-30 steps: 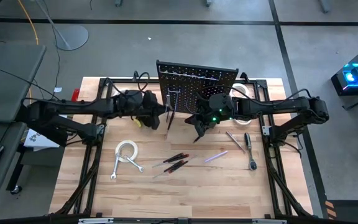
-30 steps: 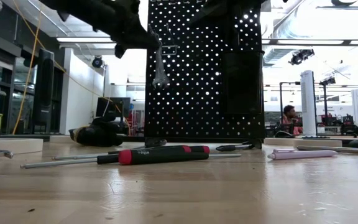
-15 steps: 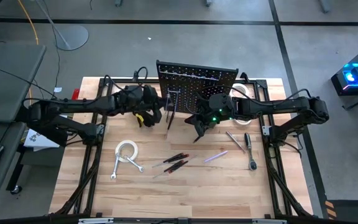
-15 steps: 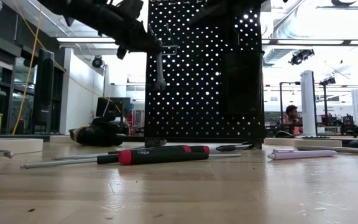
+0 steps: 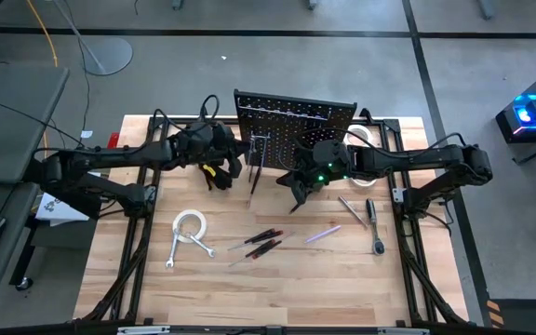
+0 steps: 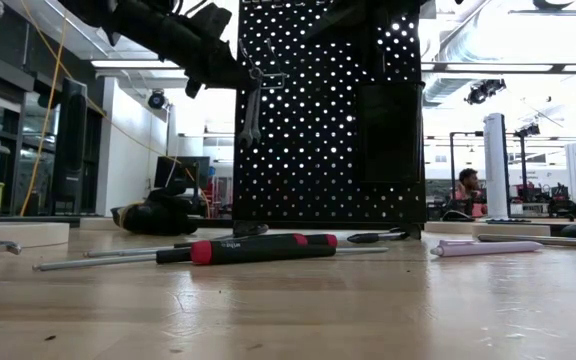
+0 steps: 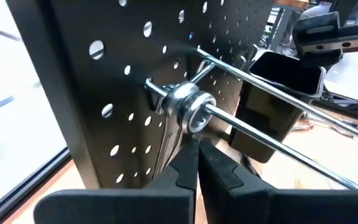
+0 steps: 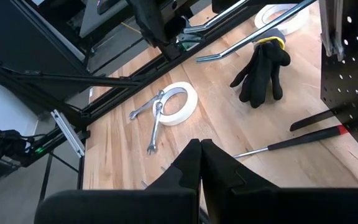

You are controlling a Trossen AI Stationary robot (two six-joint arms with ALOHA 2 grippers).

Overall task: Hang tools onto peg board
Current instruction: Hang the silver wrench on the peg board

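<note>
**Wrench on the peg**

High view: left gripper [image 5: 234, 166] at the peg board [image 5: 294, 112]; right gripper [image 5: 298, 191] waits before it, fingers together, empty.

Left wrist view: closed fingers [image 7: 185, 171] pinch the wrench [image 7: 189, 111], its ring threaded on a peg [image 7: 272, 140].

Peg board [image 7: 61, 93] matt black metal; wrench [image 7: 190, 112] shiny steel; table [image 5: 287, 288] pale wood.

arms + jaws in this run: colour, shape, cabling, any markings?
Both arms are matte black with chunky jointed links. Left gripper and right gripper have wedge-shaped black jaws. Black cables loop over the left arm; a green light glows on the right arm near the wrist. No markings visible.
</note>
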